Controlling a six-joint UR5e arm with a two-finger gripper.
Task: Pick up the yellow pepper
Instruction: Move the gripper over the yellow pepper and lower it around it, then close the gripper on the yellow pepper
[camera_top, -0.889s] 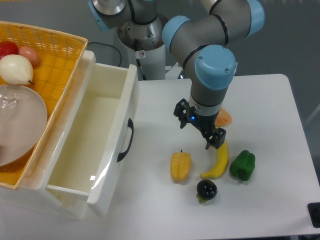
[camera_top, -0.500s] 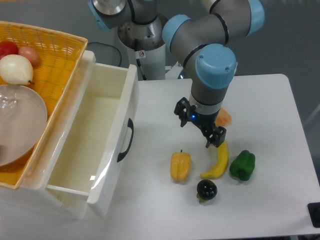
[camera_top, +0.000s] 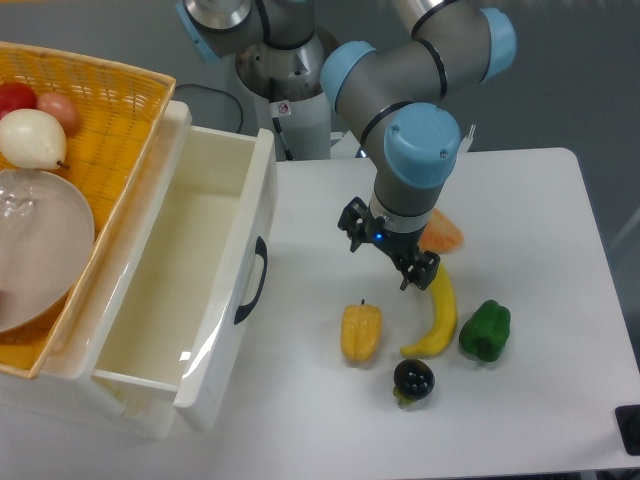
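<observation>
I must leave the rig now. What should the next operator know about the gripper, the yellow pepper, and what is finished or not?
Gripper: open, empty, above the table, up and right of the yellow pepper.
Yellow pepper: lying on the table, untouched, left of the banana; the green pepper is further right.
Done: nothing grasped yet.
Left: bring the gripper over the pepper, lower, close, lift.

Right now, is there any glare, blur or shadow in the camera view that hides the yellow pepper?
In the fixed camera view the yellow pepper is sharp and evenly lit, with only a soft shadow beneath it; the gripper hangs apart from it and does not cover it; the only glare is a small highlight on the open drawer floor.
</observation>
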